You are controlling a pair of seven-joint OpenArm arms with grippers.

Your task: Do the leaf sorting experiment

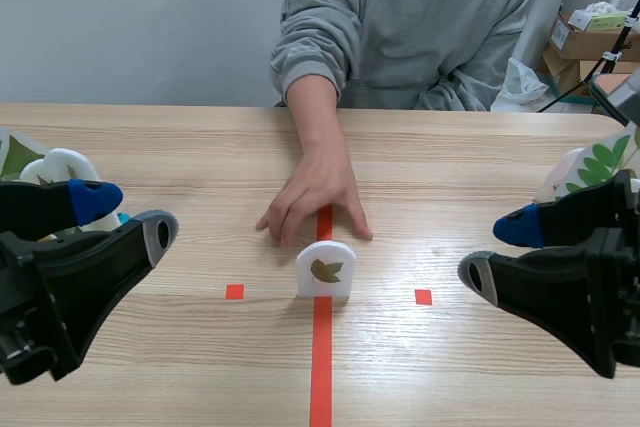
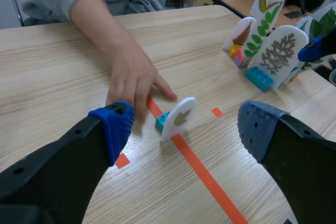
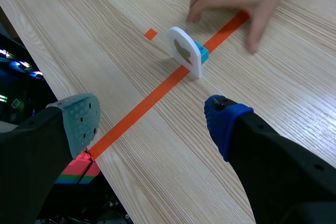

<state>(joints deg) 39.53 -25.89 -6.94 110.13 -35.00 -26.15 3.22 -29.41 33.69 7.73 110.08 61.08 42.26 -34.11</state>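
Note:
A small white arched card with a brown leaf stands upright on the orange-red centre line, on a teal block; the same leaf card shows in the right wrist view, ahead of that gripper. A person's hand rests on the table just behind it, fingers spread. My left gripper is open at the table's left, nothing between its fingers. My right gripper is open at the right, also holding nothing. Both are well apart from the card.
White leaf cards on coloured blocks stand in a group at the table's right edge, and more leaf cards at the left edge behind my left gripper. Small orange-red squares mark each side of the centre line. Boxes sit behind the table.

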